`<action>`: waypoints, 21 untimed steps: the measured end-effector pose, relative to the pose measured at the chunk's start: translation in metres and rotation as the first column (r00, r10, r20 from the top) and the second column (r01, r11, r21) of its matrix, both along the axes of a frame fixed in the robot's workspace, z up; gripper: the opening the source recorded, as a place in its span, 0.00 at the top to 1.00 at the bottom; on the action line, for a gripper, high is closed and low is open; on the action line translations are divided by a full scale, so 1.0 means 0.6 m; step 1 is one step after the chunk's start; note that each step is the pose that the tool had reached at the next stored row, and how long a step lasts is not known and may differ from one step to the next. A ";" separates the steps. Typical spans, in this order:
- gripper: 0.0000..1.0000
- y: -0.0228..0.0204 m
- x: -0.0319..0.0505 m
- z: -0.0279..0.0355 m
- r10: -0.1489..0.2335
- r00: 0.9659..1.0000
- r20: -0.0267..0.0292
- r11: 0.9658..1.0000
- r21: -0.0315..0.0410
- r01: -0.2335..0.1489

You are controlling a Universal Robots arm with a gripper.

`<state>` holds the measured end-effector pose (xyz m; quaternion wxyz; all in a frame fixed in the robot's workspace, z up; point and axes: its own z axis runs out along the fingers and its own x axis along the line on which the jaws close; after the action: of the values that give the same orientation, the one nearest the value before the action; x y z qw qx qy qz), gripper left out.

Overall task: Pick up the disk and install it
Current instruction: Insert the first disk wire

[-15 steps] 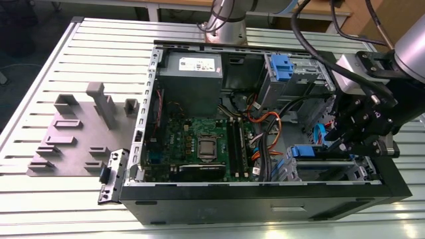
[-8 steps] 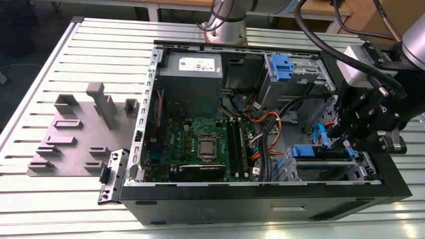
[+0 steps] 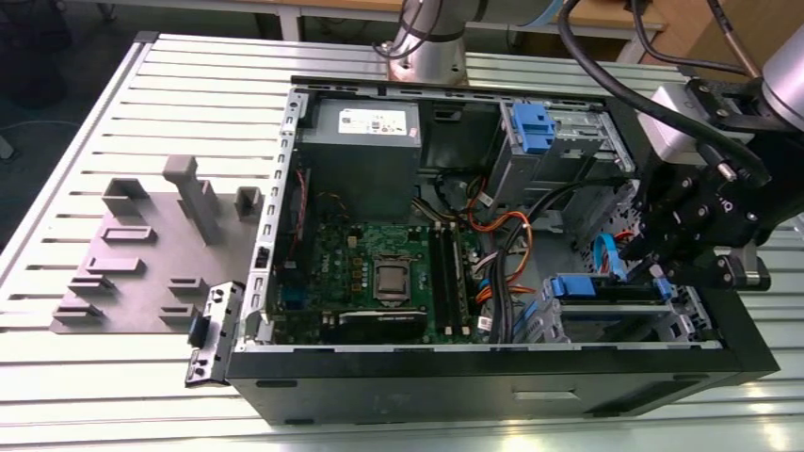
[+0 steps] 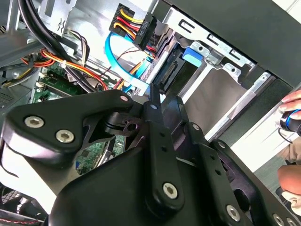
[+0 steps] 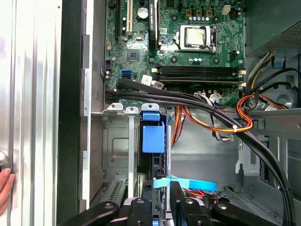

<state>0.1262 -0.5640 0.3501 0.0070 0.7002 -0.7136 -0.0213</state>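
The disk [image 3: 607, 288], marked by its blue carrier tab, is seen seated in the lower drive cage [image 3: 628, 320] of the open computer case [image 3: 503, 377], at the exterior view's right. In the first wrist view its blue tab [image 5: 153, 134] lies among the cage rails. The tool [image 3: 662, 273] is held just beside it; its fingers are partly open. The case rests on a slatted surface [image 3: 75, 188].

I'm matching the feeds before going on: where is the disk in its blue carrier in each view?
Exterior view: the disk sits in the lower drive bay, toward the exterior view's right, beside the end effector.
First wrist view: the disk stands edge-on in the metal bay, blue tab facing the camera.
Second wrist view: the disk shows its blue tab against the bay rail.
Shared landmark: the light-blue flat cable next to it.
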 end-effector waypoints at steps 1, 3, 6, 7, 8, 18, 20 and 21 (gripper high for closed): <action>0.71 0.0000 0.000 0.000 0.000 1.000 0.000 1.000 0.000 0.000; 0.71 0.0000 0.001 0.000 0.000 1.000 0.000 1.000 0.000 0.000; 0.71 0.0000 0.003 0.000 0.000 1.000 0.000 1.000 0.000 0.000; 0.71 -0.0001 0.004 0.000 0.000 1.000 0.000 1.000 0.000 0.000; 0.71 -0.0001 0.005 0.000 0.000 1.000 0.000 1.000 0.000 0.000; 0.71 0.0001 0.020 -0.001 0.000 1.000 0.000 1.000 0.000 0.000; 0.71 0.0001 0.021 -0.001 0.000 1.000 0.000 1.000 0.000 0.000; 0.71 0.0000 0.021 -0.001 0.000 1.000 0.000 1.000 0.000 0.000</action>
<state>0.1386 -0.5640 0.3494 0.0070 0.7002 -0.7136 -0.0213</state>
